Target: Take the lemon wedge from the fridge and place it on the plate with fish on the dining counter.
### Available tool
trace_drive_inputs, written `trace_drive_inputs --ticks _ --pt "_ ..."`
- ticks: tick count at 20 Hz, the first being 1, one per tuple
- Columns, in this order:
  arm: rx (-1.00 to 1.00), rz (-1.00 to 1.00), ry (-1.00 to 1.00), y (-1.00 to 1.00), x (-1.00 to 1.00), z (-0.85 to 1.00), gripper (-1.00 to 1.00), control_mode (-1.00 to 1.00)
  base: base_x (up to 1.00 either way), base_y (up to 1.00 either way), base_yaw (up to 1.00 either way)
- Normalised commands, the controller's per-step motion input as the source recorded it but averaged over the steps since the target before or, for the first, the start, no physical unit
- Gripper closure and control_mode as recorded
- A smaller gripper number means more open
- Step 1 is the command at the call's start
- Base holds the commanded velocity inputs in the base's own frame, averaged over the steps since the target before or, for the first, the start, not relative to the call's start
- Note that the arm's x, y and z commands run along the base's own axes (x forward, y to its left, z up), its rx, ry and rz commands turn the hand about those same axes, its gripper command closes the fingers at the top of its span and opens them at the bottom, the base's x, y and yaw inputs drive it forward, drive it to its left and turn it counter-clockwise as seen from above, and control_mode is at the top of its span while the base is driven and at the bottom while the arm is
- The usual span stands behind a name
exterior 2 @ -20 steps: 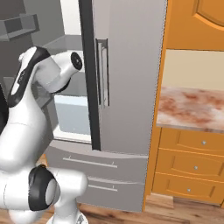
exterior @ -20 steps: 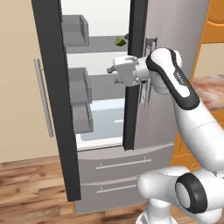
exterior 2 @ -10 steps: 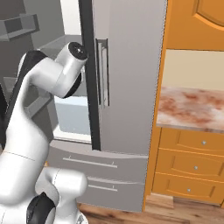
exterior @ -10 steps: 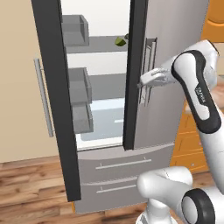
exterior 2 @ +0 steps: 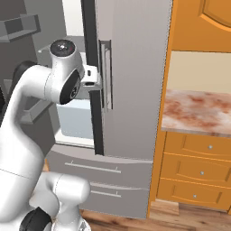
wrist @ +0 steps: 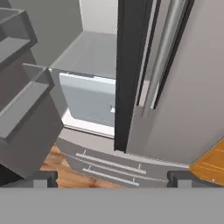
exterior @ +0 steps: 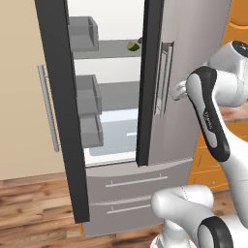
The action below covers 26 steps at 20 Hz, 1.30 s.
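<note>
The grey fridge (exterior: 189, 43) stands with its left door (exterior: 29, 97) swung open and its right door's black edge (exterior: 147, 82) facing me. The lemon wedge (exterior: 131, 46), tiny and yellow-green, lies on an upper grey shelf just left of that edge. My gripper (exterior: 175, 92) is outside the fridge, in front of the right door next to its bar handle (exterior: 164, 80), well below and right of the wedge. In the hand view the gripper (wrist: 111, 179) is open, with nothing between its fingertips (wrist: 43, 178). The plate with fish and the dining counter are out of view.
Grey bins (exterior: 87, 94) line the open left door, and a clear crisper (wrist: 89, 98) sits low inside. Two bottom drawers (exterior: 135, 193) are shut. Orange cabinets (exterior 2: 198, 171) with a marble-pattern worktop (exterior 2: 198, 110) stand right of the fridge. Wooden floor (exterior: 34, 208) lies below.
The arm has drawn back out of the fridge opening and swung right, so the hand is now in front of the right door. The gripper stays open.
</note>
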Motion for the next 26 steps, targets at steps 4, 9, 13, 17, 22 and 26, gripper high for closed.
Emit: trace_drive_inputs --ticks 4,9,13,17,22,26 --pt "-0.01 -0.11 -0.01 -0.24 0.7 -0.01 -1.0 -1.0 0.0 0.0 0.0" --pt "-0.03 -0.19 -0.06 -0.26 0.55 -0.06 -1.0 -1.0 0.0 0.0 0.0" --pt "0.0 -0.04 0.0 0.0 0.7 -0.04 -1.0 -1.0 0.0 0.0 0.0" --pt "0.0 0.0 0.0 0.0 0.75 -0.21 -1.0 -1.0 0.0 0.0 0.0" --pt "0.0 0.0 0.0 -0.24 0.81 -0.26 -1.0 -1.0 0.0 0.0 0.0" --pt "0.0 0.0 0.0 -0.21 0.71 -0.26 -1.0 -1.0 0.0 0.0 0.0"
